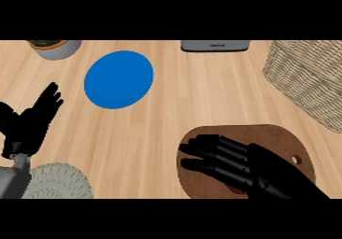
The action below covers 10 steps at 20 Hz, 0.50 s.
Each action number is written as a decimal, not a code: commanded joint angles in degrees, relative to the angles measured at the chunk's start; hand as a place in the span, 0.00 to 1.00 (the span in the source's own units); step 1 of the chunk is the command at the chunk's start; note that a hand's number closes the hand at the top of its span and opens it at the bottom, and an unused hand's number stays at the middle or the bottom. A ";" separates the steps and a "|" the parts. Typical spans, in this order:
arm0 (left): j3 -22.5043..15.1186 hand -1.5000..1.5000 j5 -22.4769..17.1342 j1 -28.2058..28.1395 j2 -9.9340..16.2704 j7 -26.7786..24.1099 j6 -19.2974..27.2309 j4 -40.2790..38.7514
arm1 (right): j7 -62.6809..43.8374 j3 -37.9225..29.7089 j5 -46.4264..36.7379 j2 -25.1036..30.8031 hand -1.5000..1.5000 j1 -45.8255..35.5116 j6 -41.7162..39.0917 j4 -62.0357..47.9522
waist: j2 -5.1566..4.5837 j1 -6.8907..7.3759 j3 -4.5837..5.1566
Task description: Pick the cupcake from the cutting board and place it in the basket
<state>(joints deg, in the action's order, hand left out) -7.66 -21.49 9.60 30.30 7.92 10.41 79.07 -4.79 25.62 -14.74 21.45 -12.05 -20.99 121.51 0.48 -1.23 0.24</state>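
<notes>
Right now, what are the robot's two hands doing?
Left hand: open, resting, holding nothing.
Right hand: fingers curled over the cutting board; cupcake mostly hidden under the hand, so holding cannot be told.

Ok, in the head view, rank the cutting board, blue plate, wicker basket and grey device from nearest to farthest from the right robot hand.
From the right robot hand:
1. Cutting board, directly beneath the hand.
2. Wicker basket, up and to the right at the counter's edge.
3. Blue plate, up and to the left.
4. Grey device, at the top edge, straight ahead.

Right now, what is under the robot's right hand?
The brown cutting board lies under the right hand, whose fingers curl down over its middle. The cupcake's edge shows; the hand covers most of it.
</notes>
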 commanded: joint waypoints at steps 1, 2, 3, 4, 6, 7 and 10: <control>0.42 0.50 -0.27 0.62 0.06 0.83 -0.13 -0.34 | -10.98 -4.59 -8.41 8.12 0.00 -5.95 -3.32 3.52 | 0.34 -0.50 0.14; 0.30 0.50 -0.64 0.64 -0.08 1.22 -0.42 0.56 | -14.18 -7.02 -7.62 9.40 0.00 -7.92 -4.95 4.07 | 0.32 -0.09 0.13; 0.36 0.50 0.41 1.23 -0.23 -0.34 -0.31 -1.26 | -18.79 -7.25 -6.96 8.94 0.00 -9.98 -6.26 5.11 | 0.07 -0.24 0.19; -0.69 0.50 1.21 0.96 -1.42 0.17 0.97 -0.85 | -21.63 -9.49 -4.74 10.62 0.00 -10.81 -8.78 6.15 | 0.09 -0.33 0.12; 0.51 0.50 1.37 2.88 -0.74 -0.79 -0.19 -3.03 | -27.91 -13.05 1.91 10.66 0.00 -15.93 -13.37 5.58 | -0.29 0.19 0.07; -0.21 0.50 0.95 3.93 -1.32 3.42 0.89 -1.49 | -29.76 -14.58 5.19 11.62 0.00 -16.89 -15.81 4.71 | -0.25 0.46 -0.05; 0.05 0.50 0.90 0.12 -0.35 1.37 -0.48 1.26 | -32.30 -16.78 15.38 16.30 0.00 -20.19 -24.48 0.50 | -0.04 1.43 -0.04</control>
<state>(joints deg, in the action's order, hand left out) -7.93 -20.48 11.21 29.24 8.95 10.57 78.73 -31.43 13.03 -8.76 33.02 -28.10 -36.81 124.09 0.37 -0.46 0.27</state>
